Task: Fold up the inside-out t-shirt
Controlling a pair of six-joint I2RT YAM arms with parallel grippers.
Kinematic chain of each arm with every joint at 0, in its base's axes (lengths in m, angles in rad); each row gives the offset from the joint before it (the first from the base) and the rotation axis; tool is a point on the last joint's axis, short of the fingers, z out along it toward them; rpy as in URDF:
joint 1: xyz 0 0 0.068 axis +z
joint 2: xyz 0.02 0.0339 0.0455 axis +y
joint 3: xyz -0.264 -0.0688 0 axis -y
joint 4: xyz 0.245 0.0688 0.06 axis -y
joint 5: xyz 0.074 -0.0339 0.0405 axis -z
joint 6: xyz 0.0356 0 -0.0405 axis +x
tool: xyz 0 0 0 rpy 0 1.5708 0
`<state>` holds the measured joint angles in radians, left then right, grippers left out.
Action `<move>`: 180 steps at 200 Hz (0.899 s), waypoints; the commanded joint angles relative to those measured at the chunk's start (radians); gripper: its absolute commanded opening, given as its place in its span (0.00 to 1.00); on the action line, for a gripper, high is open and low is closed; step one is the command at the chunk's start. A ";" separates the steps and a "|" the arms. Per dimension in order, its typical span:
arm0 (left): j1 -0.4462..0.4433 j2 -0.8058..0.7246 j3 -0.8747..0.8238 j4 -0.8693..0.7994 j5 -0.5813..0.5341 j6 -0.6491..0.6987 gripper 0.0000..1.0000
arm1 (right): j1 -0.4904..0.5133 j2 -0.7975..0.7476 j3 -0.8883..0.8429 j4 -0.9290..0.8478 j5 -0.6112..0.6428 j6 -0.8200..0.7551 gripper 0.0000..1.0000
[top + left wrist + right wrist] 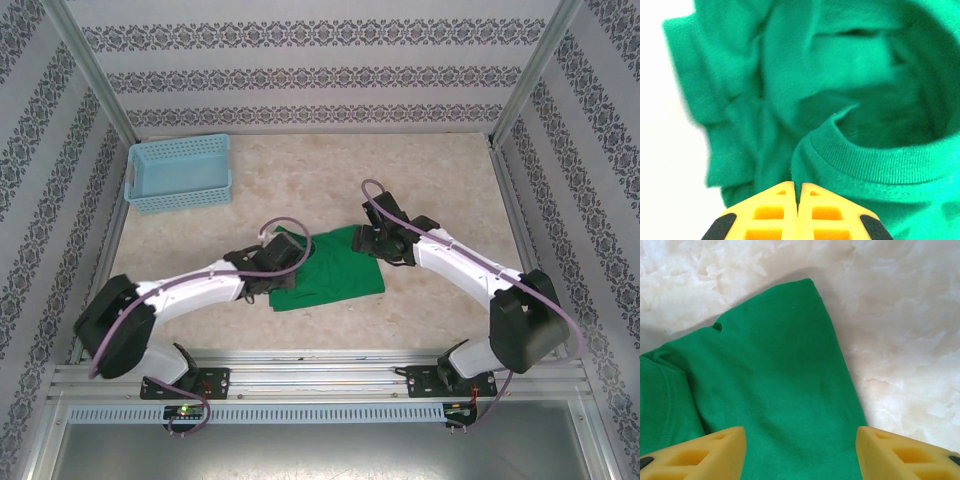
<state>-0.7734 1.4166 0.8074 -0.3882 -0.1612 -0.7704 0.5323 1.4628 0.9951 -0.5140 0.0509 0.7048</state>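
T-shirt (335,270) lies mostly flat at bench (430,180) centre. Left gripper (797,194) at its 9 o'clock edge, fingers together against the ribbed collar (875,160); pinch on cloth unclear. Right gripper (800,434) at 1 o'clock, fingers apart over flat cloth. Basket (180,175) at bench's 10 o'clock.

The table (430,170) lies open at far right; the basket (180,175) blocks the far-left corner, seemingly well apart from the t-shirt (335,275).
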 commanded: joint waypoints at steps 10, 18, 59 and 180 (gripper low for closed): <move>-0.015 -0.162 -0.163 0.073 -0.048 -0.106 0.00 | 0.013 0.068 0.047 0.068 -0.050 -0.050 0.60; -0.015 -0.186 -0.199 0.100 -0.042 -0.119 0.00 | 0.018 0.095 0.057 0.083 -0.062 -0.061 0.60; -0.015 -0.201 -0.316 0.215 0.017 -0.186 0.01 | 0.023 0.227 0.084 0.110 -0.079 -0.053 0.58; 0.029 -0.433 -0.175 -0.018 -0.208 -0.012 0.57 | 0.064 0.113 0.099 0.020 0.087 -0.071 0.55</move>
<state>-0.7753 0.9863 0.4839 -0.3138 -0.2764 -0.9291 0.5591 1.6436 1.0412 -0.4526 0.0624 0.6712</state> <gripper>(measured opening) 0.502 0.546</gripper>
